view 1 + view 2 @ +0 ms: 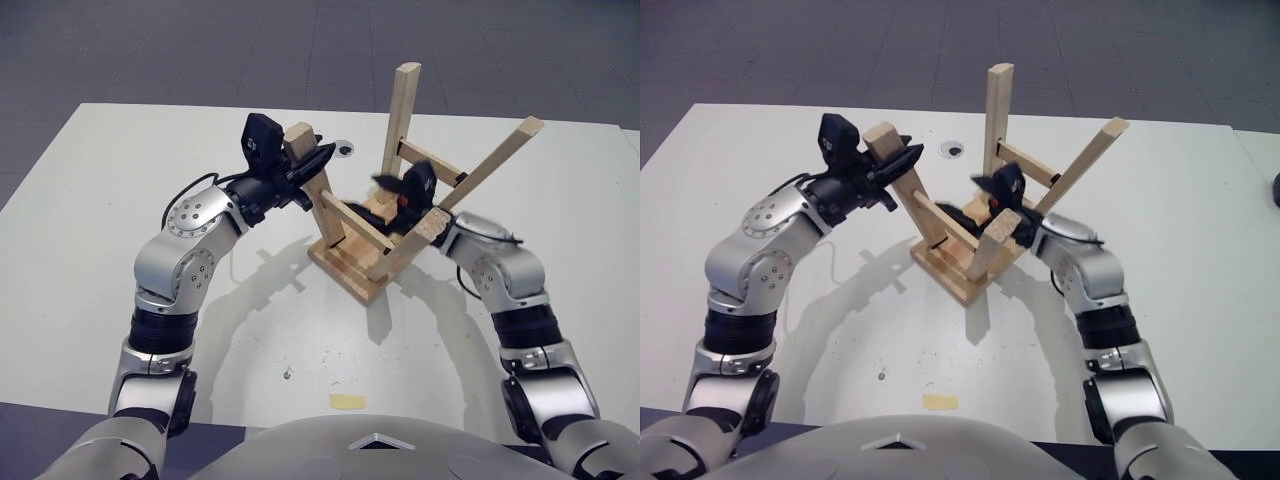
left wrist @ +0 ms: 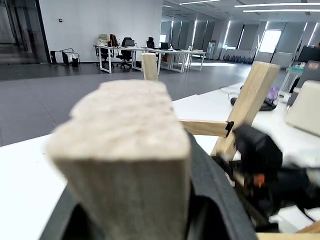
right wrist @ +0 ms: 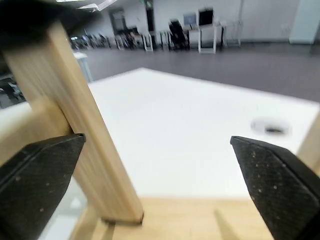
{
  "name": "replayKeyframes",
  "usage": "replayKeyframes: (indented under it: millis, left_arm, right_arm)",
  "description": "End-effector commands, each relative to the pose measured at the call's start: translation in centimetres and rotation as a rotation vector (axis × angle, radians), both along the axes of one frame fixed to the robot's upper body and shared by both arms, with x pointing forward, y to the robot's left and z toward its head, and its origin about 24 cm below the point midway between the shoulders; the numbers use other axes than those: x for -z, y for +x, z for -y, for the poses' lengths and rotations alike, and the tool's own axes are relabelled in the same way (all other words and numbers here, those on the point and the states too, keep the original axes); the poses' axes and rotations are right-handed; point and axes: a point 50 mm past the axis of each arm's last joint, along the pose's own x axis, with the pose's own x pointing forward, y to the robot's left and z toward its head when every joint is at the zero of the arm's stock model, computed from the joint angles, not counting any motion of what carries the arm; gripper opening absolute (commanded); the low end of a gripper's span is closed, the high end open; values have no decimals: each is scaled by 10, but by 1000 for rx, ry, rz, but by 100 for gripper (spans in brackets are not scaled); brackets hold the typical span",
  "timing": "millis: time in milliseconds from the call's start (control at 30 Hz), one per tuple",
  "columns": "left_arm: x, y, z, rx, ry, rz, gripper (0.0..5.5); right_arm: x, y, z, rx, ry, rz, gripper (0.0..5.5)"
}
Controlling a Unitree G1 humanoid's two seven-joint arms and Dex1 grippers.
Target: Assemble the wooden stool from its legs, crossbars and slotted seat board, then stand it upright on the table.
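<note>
Stool [image 1: 347,262] upside-down on table [image 1: 100,200], centre-right.

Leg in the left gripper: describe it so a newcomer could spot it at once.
On the white table the stool sits upside down, legs pointing up. The leg is the one on the robot's left. Alone among them, its top end is clamped in the left gripper.

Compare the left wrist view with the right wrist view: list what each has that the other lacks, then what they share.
Left wrist view: the sawn end of the leg gripped in the left claw. Right wrist view: the seat board and a round hole in the table. Both: the open right claw, a crossbar, wooden stool legs, white table, office desks behind.
</note>
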Motion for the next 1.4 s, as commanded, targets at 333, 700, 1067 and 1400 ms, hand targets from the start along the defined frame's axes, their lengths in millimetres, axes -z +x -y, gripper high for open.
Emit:
replayKeyframes:
  millis: [333,700,1067,1400]
  left_arm:
    - [32,-13,-1,40,138,-131,102]
    - [28,-11,0,55,139,-105,102]
    - [32,-11,-1,74,195,-88,102]
    - [28,-4,-15,-55,239,-20,108]
  right_arm:
    - [-39,5,16,95,171,78,540]
    - [-84,-1,-20,-258,220,148,540]
    - [14,-1,-16,-208,-183,-3,540]
    - [-95,-26,-2,-237,376,210,540]
